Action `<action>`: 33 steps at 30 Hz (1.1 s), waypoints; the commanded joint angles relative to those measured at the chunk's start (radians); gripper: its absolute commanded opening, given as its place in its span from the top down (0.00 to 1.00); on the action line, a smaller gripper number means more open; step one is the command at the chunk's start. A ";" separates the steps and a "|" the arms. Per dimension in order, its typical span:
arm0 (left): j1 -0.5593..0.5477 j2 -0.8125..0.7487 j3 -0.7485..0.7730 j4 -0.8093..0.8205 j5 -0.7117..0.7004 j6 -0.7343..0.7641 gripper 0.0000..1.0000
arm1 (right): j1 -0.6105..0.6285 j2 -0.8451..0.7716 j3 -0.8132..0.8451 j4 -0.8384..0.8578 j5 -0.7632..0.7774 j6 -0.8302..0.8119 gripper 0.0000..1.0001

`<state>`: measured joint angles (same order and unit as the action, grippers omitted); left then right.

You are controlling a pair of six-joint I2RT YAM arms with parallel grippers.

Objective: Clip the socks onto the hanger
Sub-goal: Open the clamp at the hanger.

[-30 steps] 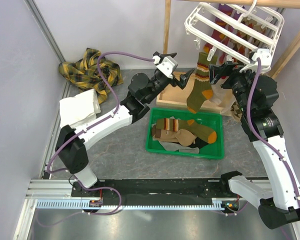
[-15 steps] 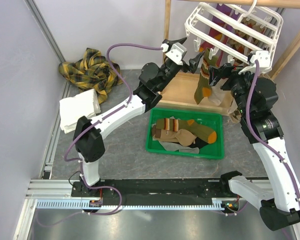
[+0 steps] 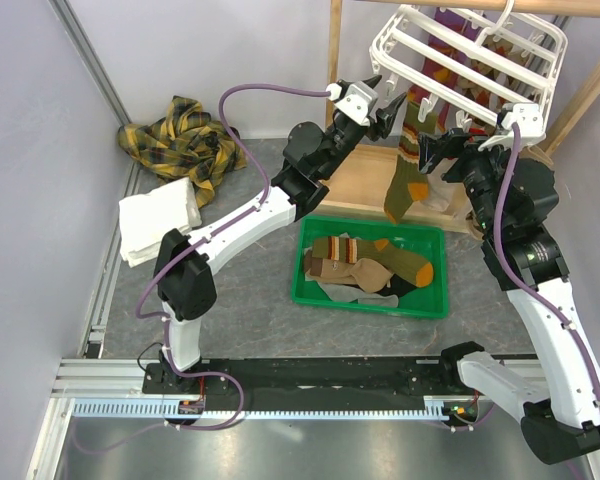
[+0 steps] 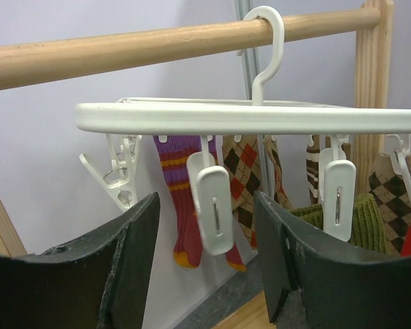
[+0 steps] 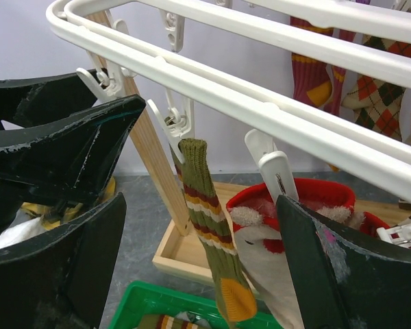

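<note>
The white hanger (image 3: 480, 50) hangs by its hook from a wooden rod, with several socks clipped along its bars. An olive striped sock (image 3: 405, 185) with an orange heel dangles from a clip (image 5: 177, 123) on the near bar. My left gripper (image 3: 383, 98) is raised to the hanger's left edge. It stands open, and a white clip (image 4: 214, 205) hangs in the gap between its fingers (image 4: 127, 267), touching neither. My right gripper (image 3: 432, 150) is open just right of the olive sock (image 5: 209, 205), which hangs free beyond its fingertips (image 5: 329, 274). More socks (image 3: 365, 262) lie in the green bin.
The green bin (image 3: 315, 292) sits on the table below the hanger. A wooden frame base (image 3: 355, 195) and post (image 3: 333, 50) stand behind it. A yellow plaid cloth (image 3: 180, 140) and a folded white towel (image 3: 160, 220) lie at the left. A red and white sock (image 5: 288, 226) hangs beside the olive one.
My left arm has risen and reached right, from beside the wooden base up to the hanger's left edge, and its jaws have narrowed. The olive sock has swung a little. The right arm stays put.
</note>
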<state>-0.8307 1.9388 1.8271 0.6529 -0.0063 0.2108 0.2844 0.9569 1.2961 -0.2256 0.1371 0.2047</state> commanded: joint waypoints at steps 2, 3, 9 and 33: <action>0.002 0.020 0.034 0.030 -0.015 0.002 0.37 | 0.007 -0.018 -0.008 0.038 0.010 -0.013 0.02; 0.002 0.023 0.034 0.031 -0.014 0.004 0.38 | 0.007 -0.017 -0.009 0.038 0.010 -0.014 0.02; 0.002 0.028 0.038 0.028 -0.015 0.007 0.42 | 0.012 -0.018 -0.008 0.038 0.010 -0.016 0.02; 0.001 -0.014 -0.028 0.021 0.071 -0.033 0.96 | 0.021 -0.055 -0.009 0.043 -0.024 -0.016 0.02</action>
<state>-0.8307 1.9736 1.8240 0.6533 0.0135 0.2108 0.2993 0.9295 1.2896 -0.2249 0.1349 0.1940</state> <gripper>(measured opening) 0.271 0.979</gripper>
